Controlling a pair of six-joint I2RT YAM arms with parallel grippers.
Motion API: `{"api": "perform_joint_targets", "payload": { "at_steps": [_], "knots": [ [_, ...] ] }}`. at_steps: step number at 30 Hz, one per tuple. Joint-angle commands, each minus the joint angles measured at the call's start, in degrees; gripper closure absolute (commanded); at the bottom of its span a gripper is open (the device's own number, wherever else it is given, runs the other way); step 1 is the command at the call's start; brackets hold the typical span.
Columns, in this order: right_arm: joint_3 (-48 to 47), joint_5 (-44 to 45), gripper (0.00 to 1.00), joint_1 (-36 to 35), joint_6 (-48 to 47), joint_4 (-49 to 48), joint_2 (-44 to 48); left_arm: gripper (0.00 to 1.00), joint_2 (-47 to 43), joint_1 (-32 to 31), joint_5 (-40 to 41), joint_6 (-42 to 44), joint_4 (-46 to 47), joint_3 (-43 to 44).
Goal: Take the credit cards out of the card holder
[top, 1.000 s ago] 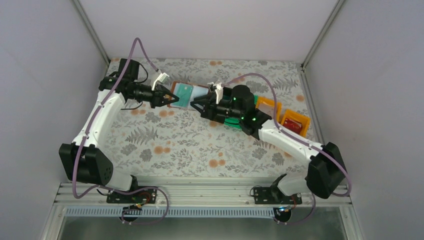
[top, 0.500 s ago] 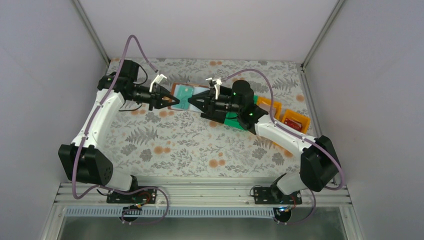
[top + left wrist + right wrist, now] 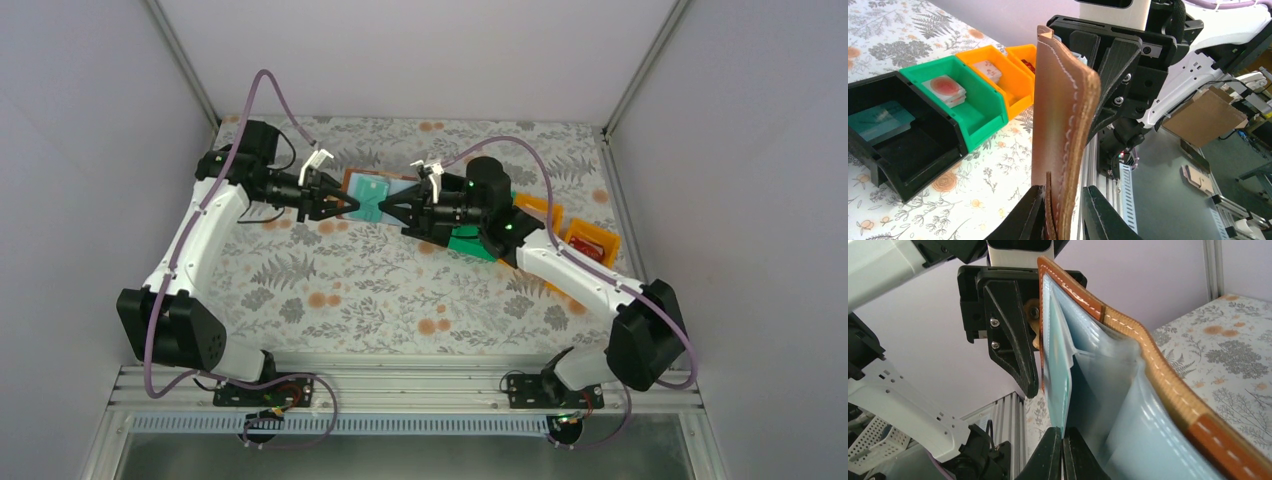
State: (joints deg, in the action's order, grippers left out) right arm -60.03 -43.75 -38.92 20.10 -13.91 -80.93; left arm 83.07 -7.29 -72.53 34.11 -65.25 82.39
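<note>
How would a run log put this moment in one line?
left pincer: part open around card holder edge | right pincer: shut on thin teal sheet inside, card or pocket unclear | card holder: open, held aloft

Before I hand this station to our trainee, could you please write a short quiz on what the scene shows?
1. True or false: the wallet lies flat on the table.
2. Which bin holds the teal card? A: the black bin. B: the green bin. C: an orange bin.
3. Fill in: the left gripper is part open around the wallet's ___ cover.

Key
1. False. It is held upright in the air between the left gripper and the right gripper.
2. A.
3. Brown.
</note>
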Motion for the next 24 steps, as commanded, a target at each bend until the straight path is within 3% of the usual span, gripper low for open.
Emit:
{"api": "perform_joint_targets", "payload": {
  "at_steps": [1, 7, 10, 14, 24],
  "knots": [
    [-3.9, 0.3, 0.96, -0.1, -8.0, 10.9, 1.1, 0.81, -0.9, -0.4, -3.0, 2.4, -0.7, 1.9],
    [-6.3, 0.8, 0.96, -0.1, -10.8, 16.4, 1.0, 0.97, -0.8, -0.4, -3.1, 2.9, -1.1, 1.7],
    [-6.1, 1.1, 0.93, 0.3, -11.3, 16.8, 1.6, 0.98, -1.0, -0.4, -3.3, 3.9, -2.0, 1.9],
    [-4.8, -0.1, 0.81, 1.2, -9.9, 14.6, 1.8, 0.97, -1.1, -0.4, -3.5, 4.3, -2.3, 1.8],
    [-4.5, 2.6, 0.90, 1.4, -8.3, 13.1, 1.1, 0.98, -1.2, -0.4, -4.7, 7.2, -4.5, 2.2]
  ]
}}
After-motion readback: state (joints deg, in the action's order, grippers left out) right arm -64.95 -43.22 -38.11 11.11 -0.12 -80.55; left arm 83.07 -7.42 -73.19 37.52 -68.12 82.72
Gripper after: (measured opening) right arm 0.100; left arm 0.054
